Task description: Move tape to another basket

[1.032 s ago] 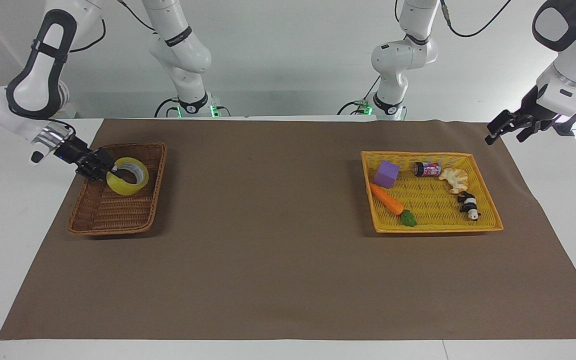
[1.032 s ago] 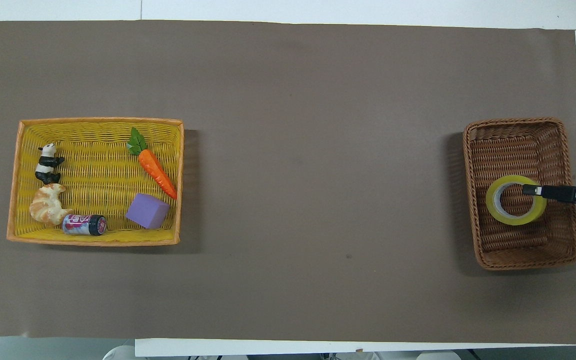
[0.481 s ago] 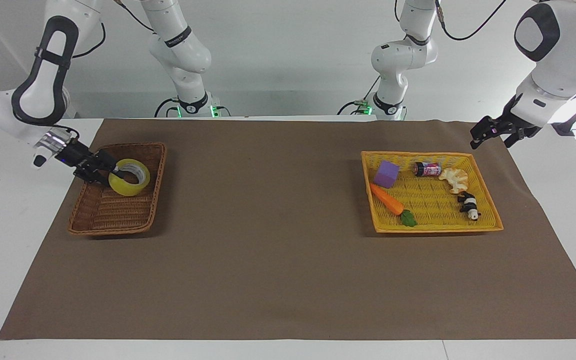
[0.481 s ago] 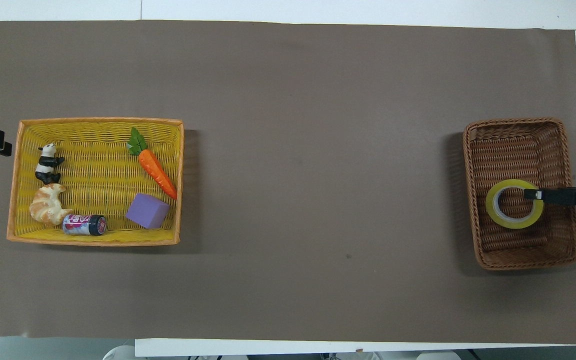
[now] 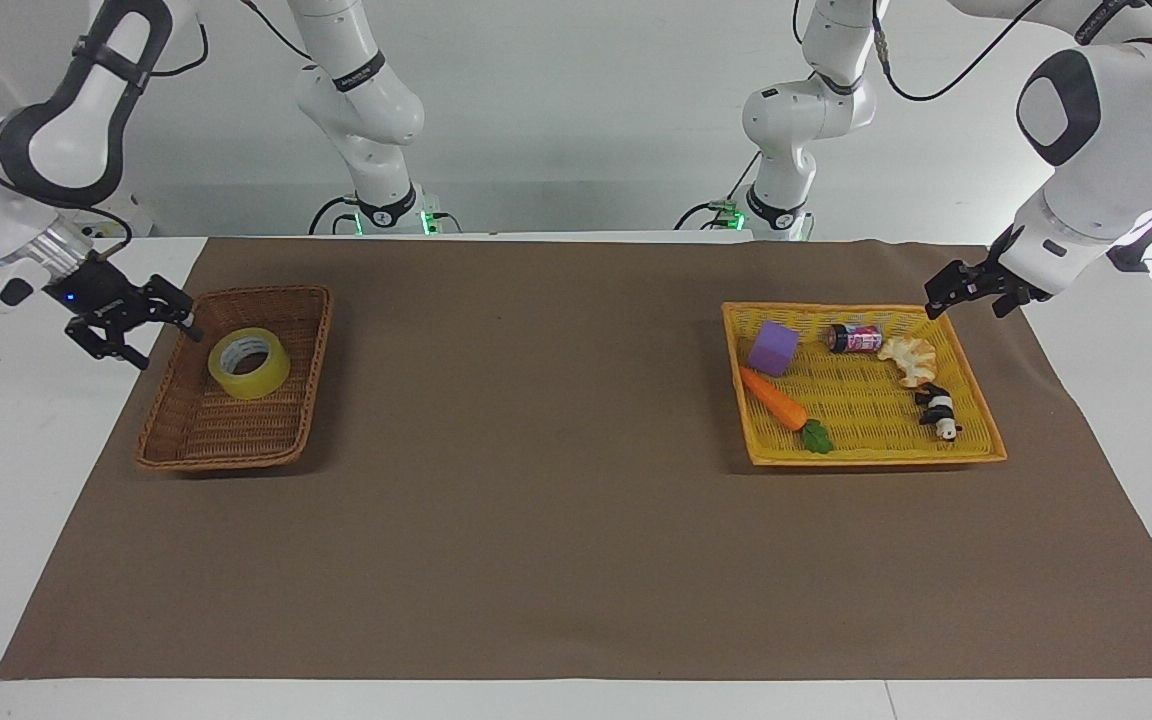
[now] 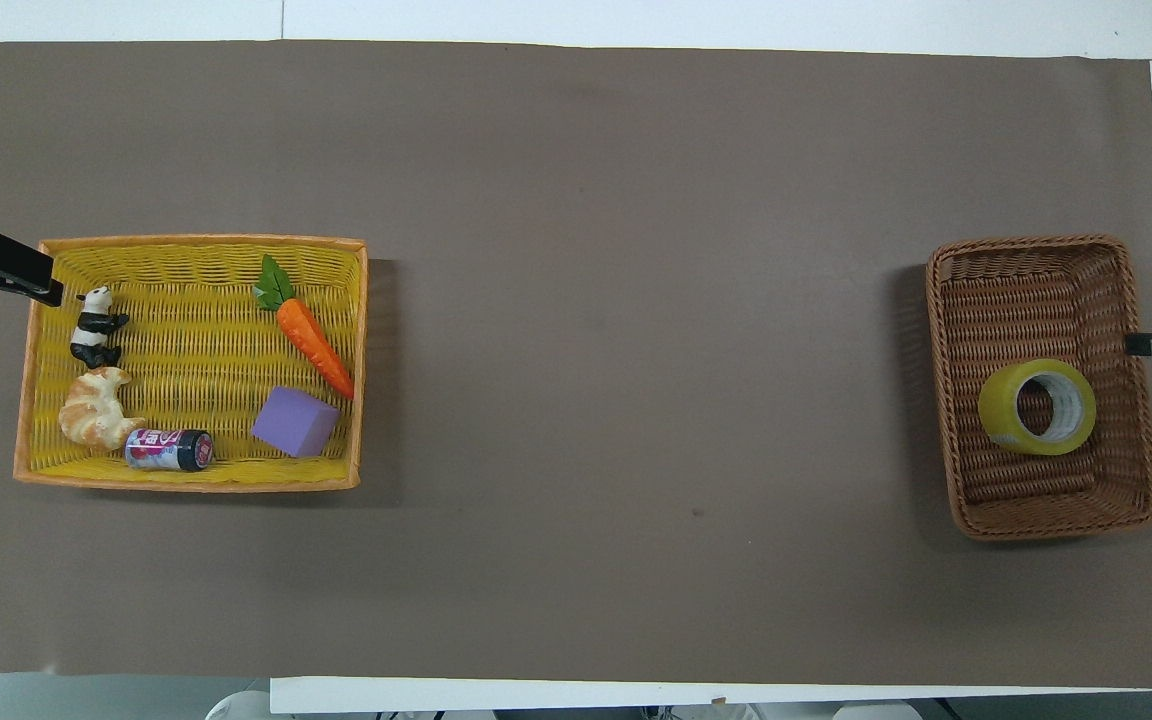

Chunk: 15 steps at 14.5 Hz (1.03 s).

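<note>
The yellow tape (image 5: 249, 363) lies in the brown wicker basket (image 5: 266, 292) at the right arm's end of the table, leaning a little, with its white core showing. In the overhead view the tape (image 6: 1036, 407) sits in the middle of that basket (image 6: 1031, 242). My right gripper (image 5: 168, 345) is open and empty, just outside the basket's rim and clear of the tape; its tip shows in the overhead view (image 6: 1151, 347). My left gripper (image 5: 964, 308) is open and empty over the corner of the yellow-orange basket (image 5: 876, 460), as the overhead view (image 6: 36, 285) also shows.
The yellow-orange basket (image 6: 196, 242) holds a purple cube (image 6: 296, 421), a carrot (image 6: 314, 345), a small can (image 6: 169, 449), a croissant (image 6: 94, 420) and a panda figure (image 6: 94, 327). A brown mat (image 5: 536, 450) covers the table between the two baskets.
My right gripper let go of the tape and drew back out of the brown basket; the tape settled there. My left gripper came down to the yellow-orange basket's corner.
</note>
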Each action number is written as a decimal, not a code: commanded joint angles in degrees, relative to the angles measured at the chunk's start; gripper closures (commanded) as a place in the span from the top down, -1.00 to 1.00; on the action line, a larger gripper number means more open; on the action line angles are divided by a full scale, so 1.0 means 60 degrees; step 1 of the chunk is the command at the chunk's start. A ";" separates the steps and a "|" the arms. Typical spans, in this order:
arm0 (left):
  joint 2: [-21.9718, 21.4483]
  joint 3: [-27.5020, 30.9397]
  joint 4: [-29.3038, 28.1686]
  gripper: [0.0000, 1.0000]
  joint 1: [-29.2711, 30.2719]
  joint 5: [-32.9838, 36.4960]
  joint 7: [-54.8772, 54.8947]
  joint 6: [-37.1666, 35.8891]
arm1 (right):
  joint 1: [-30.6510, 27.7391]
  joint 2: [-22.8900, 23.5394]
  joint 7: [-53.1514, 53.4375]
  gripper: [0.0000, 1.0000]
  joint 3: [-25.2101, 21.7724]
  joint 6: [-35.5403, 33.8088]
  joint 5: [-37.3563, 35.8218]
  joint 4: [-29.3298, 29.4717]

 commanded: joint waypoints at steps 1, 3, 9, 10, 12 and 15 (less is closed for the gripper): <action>-0.0001 0.0065 0.0223 0.99 -0.0141 -0.0488 0.0065 0.0394 | 0.0656 -0.0450 0.2053 1.00 0.0061 -0.1114 -0.1147 0.0855; -0.0060 0.0080 0.0135 0.99 -0.0287 -0.0550 0.0079 0.0559 | 0.1023 -0.0465 0.3695 1.00 0.0061 -0.2721 -0.1881 0.1893; -0.0119 0.0094 0.0032 0.99 -0.0273 -0.0535 0.0050 0.0633 | 0.1843 0.0074 0.6517 1.00 0.0295 -0.5612 -0.3857 0.4851; -0.0133 0.0094 0.0032 0.99 -0.0273 -0.0535 0.0050 0.0604 | 0.2063 0.0309 0.6517 1.00 0.0295 -0.6023 -0.4137 0.5424; -0.0134 0.0094 0.0032 0.99 -0.0200 -0.0535 0.0050 0.0588 | 0.2183 0.0530 0.6560 1.00 0.0281 -0.6422 -0.4068 0.5882; -0.0134 0.0109 0.0032 0.99 -0.0170 -0.0535 0.0050 0.0589 | 0.3218 0.0342 0.7188 1.00 -0.0433 -0.6001 -0.3993 0.5637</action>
